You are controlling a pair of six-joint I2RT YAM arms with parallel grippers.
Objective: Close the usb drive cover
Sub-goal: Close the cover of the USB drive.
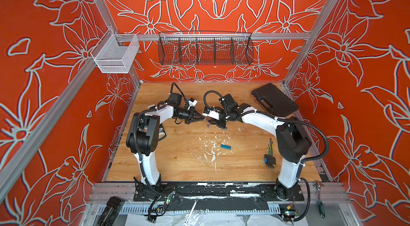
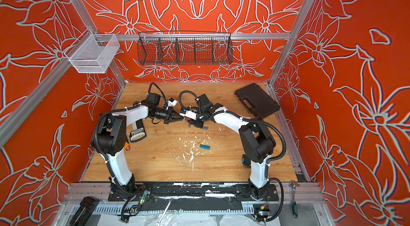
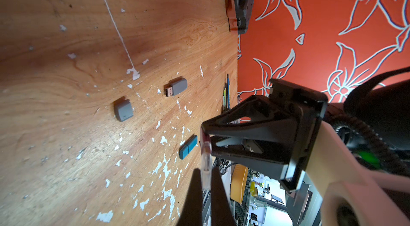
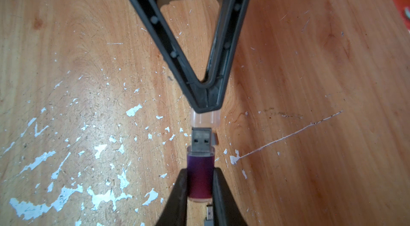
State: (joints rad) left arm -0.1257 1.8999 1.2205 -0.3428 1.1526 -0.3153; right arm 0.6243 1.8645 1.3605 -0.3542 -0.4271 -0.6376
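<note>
Cover (image 4: 205,120) faces usb drive (image 4: 200,162) plug, just apart.
L gripper (image 4: 205,106) clenched on cover; R gripper (image 4: 200,182) clenched on usb drive, purple body.

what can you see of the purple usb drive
The drive has a glossy purple body with a clear plastic collar and a bare silver plug showing two square holes. It is uncapped, gripped by its body in the shut right hand. Its plug points at the clear cap in the left hand, right at its mouth, not yet inside.
</note>
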